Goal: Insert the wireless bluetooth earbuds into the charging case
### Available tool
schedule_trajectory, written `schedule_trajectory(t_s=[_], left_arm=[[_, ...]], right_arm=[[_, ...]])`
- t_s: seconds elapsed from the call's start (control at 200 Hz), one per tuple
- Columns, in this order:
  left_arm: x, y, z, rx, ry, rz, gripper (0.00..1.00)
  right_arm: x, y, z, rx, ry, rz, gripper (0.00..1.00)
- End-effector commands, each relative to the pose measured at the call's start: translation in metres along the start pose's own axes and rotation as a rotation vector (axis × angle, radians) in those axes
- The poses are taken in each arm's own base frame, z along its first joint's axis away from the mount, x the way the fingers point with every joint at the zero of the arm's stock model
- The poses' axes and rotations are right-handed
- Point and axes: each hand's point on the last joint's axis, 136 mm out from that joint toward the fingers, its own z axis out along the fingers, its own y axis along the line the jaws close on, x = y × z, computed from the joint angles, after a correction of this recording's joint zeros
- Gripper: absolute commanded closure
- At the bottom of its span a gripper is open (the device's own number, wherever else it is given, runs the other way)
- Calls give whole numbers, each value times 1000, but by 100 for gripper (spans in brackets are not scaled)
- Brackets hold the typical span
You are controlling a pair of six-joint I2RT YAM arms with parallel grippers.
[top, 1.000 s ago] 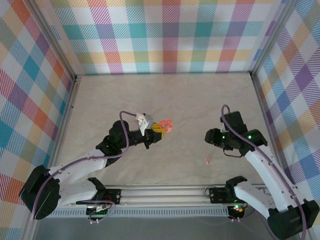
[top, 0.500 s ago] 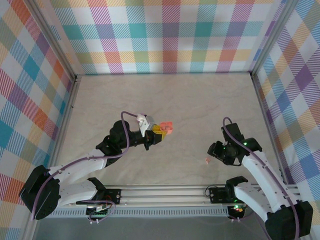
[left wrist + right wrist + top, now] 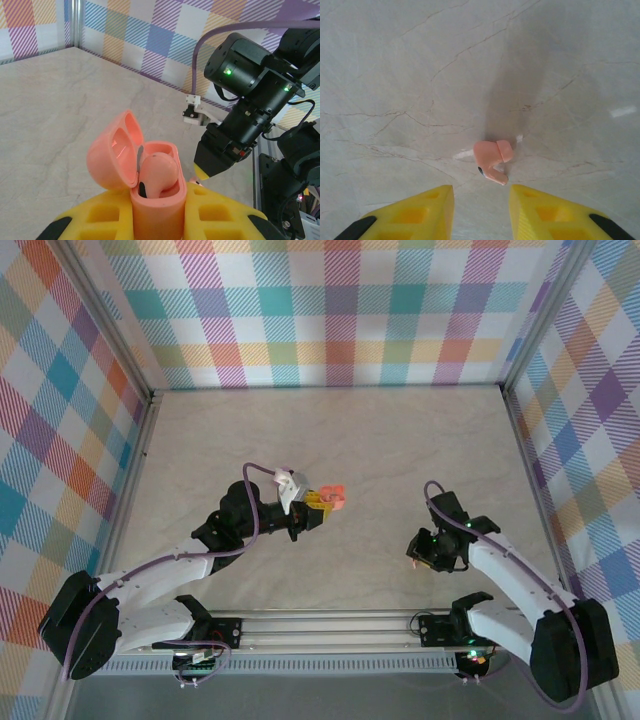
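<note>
loose earbud point(image 3: 491, 161): tiny salmon-pink bud with a short stem and a dark tip, lying on its side on the worktop point(image 3: 395, 75), near the front edge on the right side.
seated earbud point(image 3: 159, 171): same salmon colour, glossy rounded back, sitting in one socket of the charging case point(image 3: 152, 200).
charging case: small rounded salmon shell, upright, lid point(image 3: 116, 149) swung open and leaning back to the left.
left gripper point(image 3: 157, 222): yellow fingers closed tight on the lower body of the charging case, holding it off the worktop, left of centre.
right gripper point(image 3: 481, 205): yellow fingers apart with a moderate gap, nothing between them, pointed down at the worktop; loose earbud lies just ahead of the gap, not touched.
right wrist view: gives the loose earbud's shape and its spot relative to the fingers.
left wrist view: gives the case interior and the right gripper point(image 3: 204, 170) low over the worktop beyond the case.
top view: left gripper point(image 3: 316, 506) with the case point(image 3: 334, 495) well apart from the right gripper point(image 3: 416, 556); loose earbud shows as a small pink speck just beside the right gripper.
</note>
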Motion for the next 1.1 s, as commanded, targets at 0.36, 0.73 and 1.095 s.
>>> schedule_trajectory(t_s=[0.36, 0.73, 1.095], left_arm=[[-6, -7, -1, 17, -8, 19, 100], [-6, -7, -6, 4, -7, 19, 100], [-7, -6, -8, -16, 9, 16, 100]], right_arm=[[-13, 8, 11, 137, -15, -161, 65], [-10, 9, 24, 220, 39, -218, 66], [-16, 16, 25, 230, 25, -265, 73]])
